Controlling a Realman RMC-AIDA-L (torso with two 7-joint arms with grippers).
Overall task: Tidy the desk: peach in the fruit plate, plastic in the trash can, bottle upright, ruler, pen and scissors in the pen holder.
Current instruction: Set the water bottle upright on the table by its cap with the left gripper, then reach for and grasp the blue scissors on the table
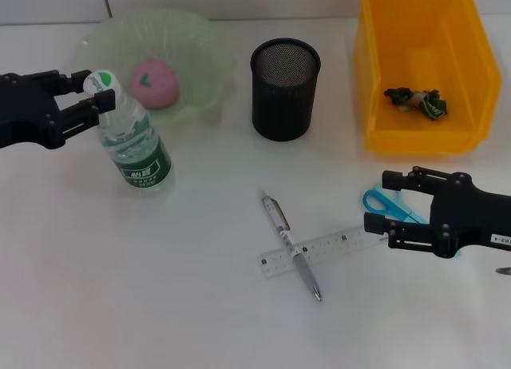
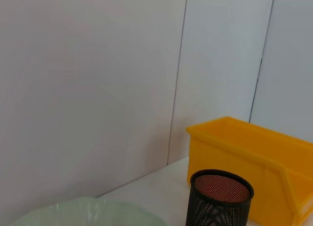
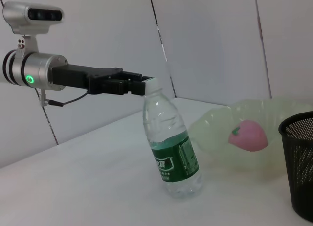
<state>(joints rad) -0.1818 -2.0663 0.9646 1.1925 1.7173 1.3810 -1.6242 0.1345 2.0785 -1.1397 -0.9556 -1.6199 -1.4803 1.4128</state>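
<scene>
Left gripper [image 1: 100,101]: we see it pinching the bottle [image 1: 137,149] cap, frame left.
Bottle: upright, beside fruit plate [image 1: 204,57].
Right gripper [image 1: 382,203]: spread over scissors [image 1: 390,205], lower right.

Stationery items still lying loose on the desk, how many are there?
3. The pen lies across the ruler mid-desk; the scissors sit just right of them, partly hidden behind the right pincer.

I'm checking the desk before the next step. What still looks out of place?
The pen lies crossed over the ruler on the table, and the scissors sit by the right gripper; none are in the pen holder.
</scene>
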